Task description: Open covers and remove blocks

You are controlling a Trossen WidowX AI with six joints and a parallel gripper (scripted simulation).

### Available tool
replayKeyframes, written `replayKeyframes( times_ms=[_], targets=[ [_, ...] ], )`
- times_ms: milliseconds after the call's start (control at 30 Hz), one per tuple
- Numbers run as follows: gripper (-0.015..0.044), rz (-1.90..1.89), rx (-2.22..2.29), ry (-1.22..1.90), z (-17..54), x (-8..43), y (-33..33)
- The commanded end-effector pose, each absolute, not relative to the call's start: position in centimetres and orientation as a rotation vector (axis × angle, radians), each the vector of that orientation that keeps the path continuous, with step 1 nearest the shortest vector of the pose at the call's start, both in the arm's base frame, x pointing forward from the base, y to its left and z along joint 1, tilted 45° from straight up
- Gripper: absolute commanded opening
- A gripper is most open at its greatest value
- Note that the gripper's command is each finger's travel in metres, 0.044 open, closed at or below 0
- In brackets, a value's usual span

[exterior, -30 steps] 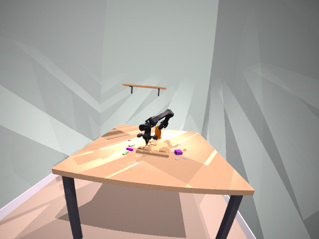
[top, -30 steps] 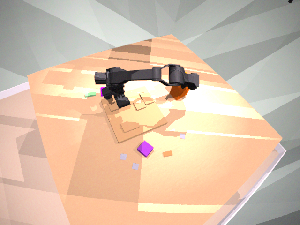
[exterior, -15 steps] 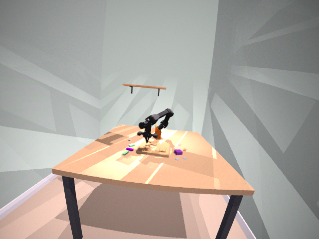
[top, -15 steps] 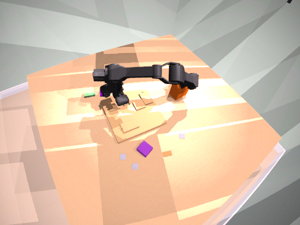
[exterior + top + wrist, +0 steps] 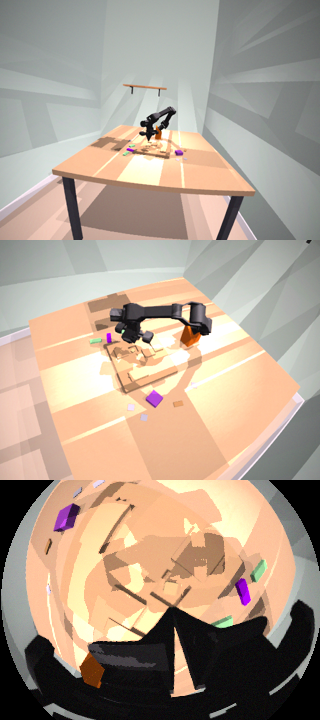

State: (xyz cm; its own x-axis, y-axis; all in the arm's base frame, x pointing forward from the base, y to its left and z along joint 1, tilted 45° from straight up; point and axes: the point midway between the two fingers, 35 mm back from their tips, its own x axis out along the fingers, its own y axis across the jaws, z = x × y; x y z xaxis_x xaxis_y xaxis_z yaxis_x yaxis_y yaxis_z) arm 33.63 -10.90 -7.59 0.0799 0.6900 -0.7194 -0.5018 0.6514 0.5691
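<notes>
The wooden puzzle board (image 5: 152,381) (image 5: 152,155) lies on the table with wood-coloured covers and raised pieces; a small knob (image 5: 132,350) (image 5: 171,587) shows on one. Shadows hide how far each cover is open. My gripper (image 5: 148,140) (image 5: 172,611) is shut and empty, pointing down above the board's far part. Past the board's left side lie a green block (image 5: 95,340) (image 5: 125,153) (image 5: 259,571), a narrow purple block (image 5: 108,337) (image 5: 130,149) (image 5: 243,591) and a second green block (image 5: 123,331) (image 5: 132,145) (image 5: 222,622), partly hidden by the hand in the top view.
A wide purple block (image 5: 154,398) (image 5: 178,152) (image 5: 66,517) lies off the board's opposite side. Near it are a flat orange-brown tile (image 5: 178,403) (image 5: 185,150) (image 5: 48,546) and pale tiles (image 5: 131,407) (image 5: 143,417). An orange wedge (image 5: 189,339) (image 5: 158,134) (image 5: 92,670) stands by the arm's base.
</notes>
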Motion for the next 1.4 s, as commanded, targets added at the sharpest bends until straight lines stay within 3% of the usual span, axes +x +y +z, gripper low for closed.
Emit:
replayKeyframes(
  times_ms=[0, 200, 1367],
  targets=[
    [0.0000, 1.163, -0.211, 0.945, -6.9, 30.0, -10.4],
    [0.0000, 1.319, -0.479, 0.745, -6.5, 27.5, -9.7],
    [0.0000, 1.318, -0.479, 0.745, -6.8, 27.5, -9.5]
  ],
)
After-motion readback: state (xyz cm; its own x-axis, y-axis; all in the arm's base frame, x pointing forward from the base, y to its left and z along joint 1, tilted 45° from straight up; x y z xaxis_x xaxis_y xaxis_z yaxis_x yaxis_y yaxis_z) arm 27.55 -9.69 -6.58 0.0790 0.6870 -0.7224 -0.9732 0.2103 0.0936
